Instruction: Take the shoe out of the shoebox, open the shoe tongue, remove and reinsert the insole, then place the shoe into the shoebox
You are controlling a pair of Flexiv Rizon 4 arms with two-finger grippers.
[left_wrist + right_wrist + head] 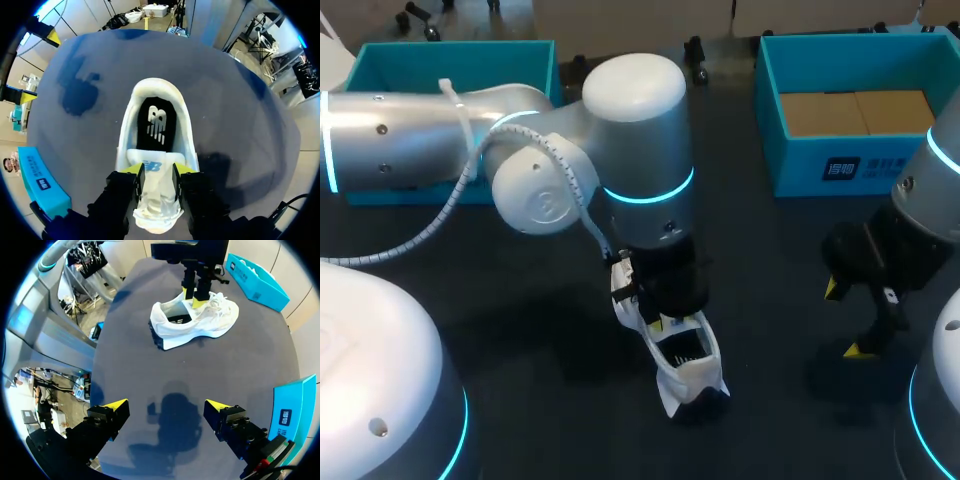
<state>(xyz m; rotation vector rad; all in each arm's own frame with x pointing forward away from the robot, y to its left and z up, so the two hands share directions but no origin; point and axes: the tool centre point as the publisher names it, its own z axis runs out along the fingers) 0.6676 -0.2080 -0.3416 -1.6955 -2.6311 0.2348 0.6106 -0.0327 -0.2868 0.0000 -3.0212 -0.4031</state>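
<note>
The white mesh sneaker (688,368) is already out, standing on the dark table (520,330) well apart from both boxes, so step 1 looks done. The left gripper (156,172) is pinching the white padded tongue (150,166) from 2 sides – the opening step, I'd say – while the black insole (156,125) lies inside the shoe; pulling it, refitting it and reboxing seem left. The right gripper (165,407) hangs spread and empty. The right teal cardboard shoebox (790,160) holds brown cardboard sheets (855,110); the left teal box (450,55) is mostly hidden behind the left arm (420,130).
</note>
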